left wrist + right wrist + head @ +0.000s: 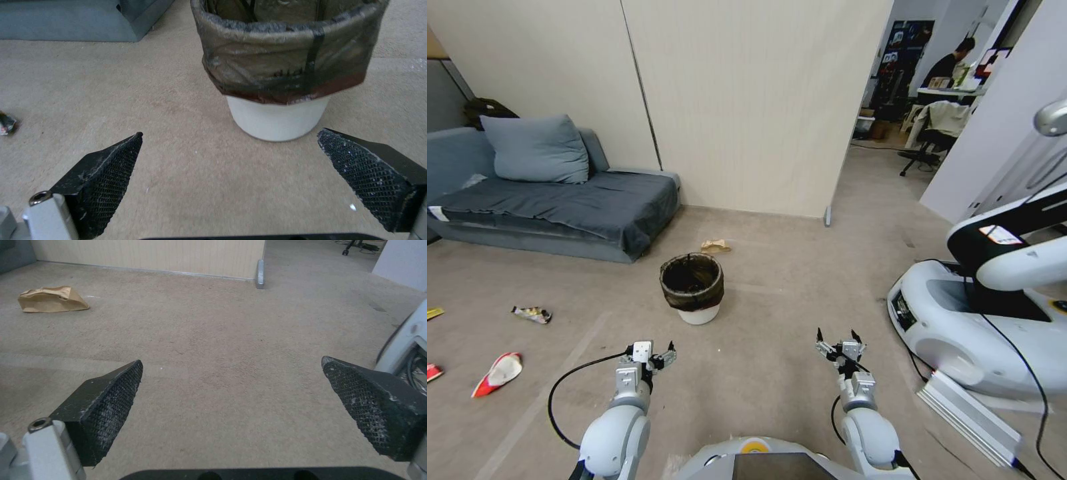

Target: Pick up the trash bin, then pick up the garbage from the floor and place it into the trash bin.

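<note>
Bare carpet [774, 320] between both gaping pincers and the trash bin [692, 287]; white robot base [960, 327] rightward.

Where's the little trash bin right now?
In the head view the trash bin stands upright on the carpet, near the middle, ahead of the open left gripper, with the sofa behind it to the left.

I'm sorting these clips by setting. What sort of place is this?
Probably a mock living room inside an office or lab: a grey sofa against a partition wall, a lined trash bin on carpet, and a doorway to a room with desks.
</note>
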